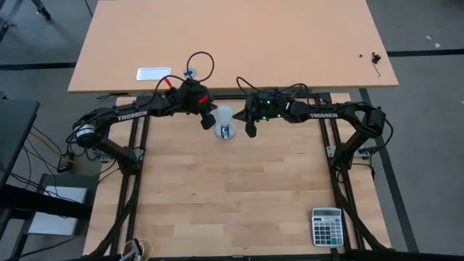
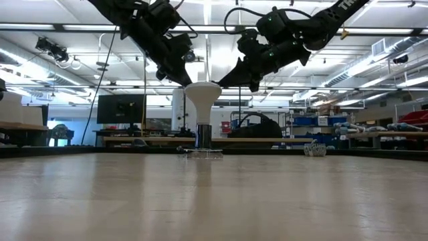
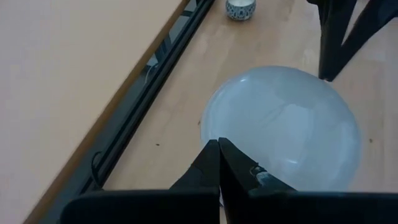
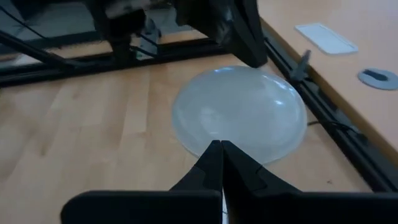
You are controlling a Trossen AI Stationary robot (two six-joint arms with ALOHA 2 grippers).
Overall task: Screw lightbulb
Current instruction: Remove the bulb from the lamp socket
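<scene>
Across the light wooden table [image 1: 217, 196], toward its far edge and about midway along it, the two dark arms reach inward from either side and meet over one spot. Beyond that edge sits a second, paler table [image 1: 290, 43] carrying a small white rectangular plate [image 1: 154, 73] and a little black object [image 1: 375, 58] near its right corner. On the near right corner of the wooden table lies a calculator [image 1: 327, 226]. Between the arms stands the lightbulb [image 2: 202, 94], upright with its wide white head on top and its narrow neck going down into a dark metal base [image 2: 202, 136] that rests on the table. The left end effector [image 2: 182, 75] hangs just beside the bulb's head on its left, fingers pressed together and holding nothing. The right end effector [image 2: 231, 82] hangs just to the right of the head, its fingers likewise pressed together and empty. Whether either tip touches the bulb cannot be told. A small patterned cup [image 3: 240, 9] stands farther off on the wooden table.
</scene>
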